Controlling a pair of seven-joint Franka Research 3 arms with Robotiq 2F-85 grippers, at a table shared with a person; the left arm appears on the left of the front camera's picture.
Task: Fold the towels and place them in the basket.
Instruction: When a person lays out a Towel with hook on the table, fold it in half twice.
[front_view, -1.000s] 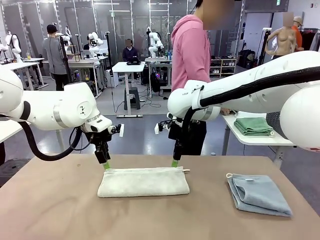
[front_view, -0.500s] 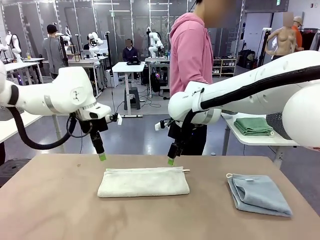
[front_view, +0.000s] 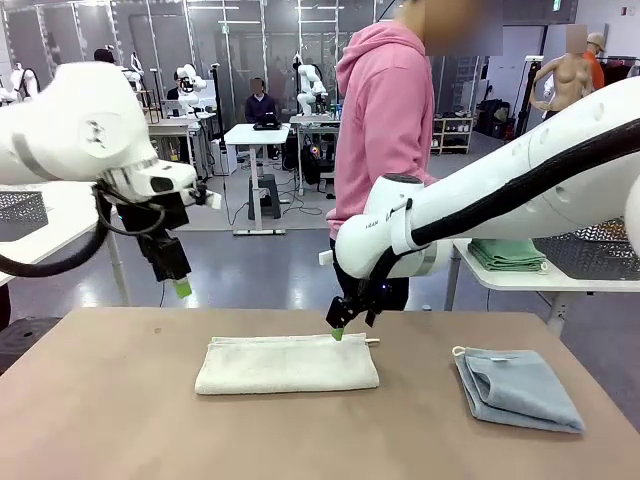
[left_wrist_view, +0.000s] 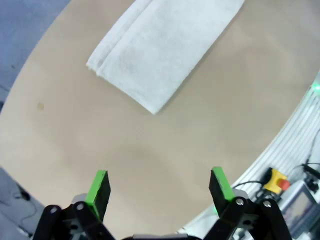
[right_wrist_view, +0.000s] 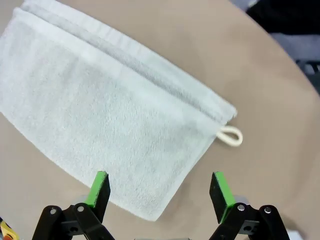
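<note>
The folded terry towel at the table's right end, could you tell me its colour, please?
That folded terry towel is light blue, clearest in the front view.

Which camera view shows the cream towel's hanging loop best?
Right wrist view: the loop is large, sharp at the towel's corner. Front view makes it a speck; left wrist view shows the towel's other end.

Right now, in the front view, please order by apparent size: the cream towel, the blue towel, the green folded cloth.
1. cream towel
2. blue towel
3. green folded cloth; farther off, so real size unsure
</note>
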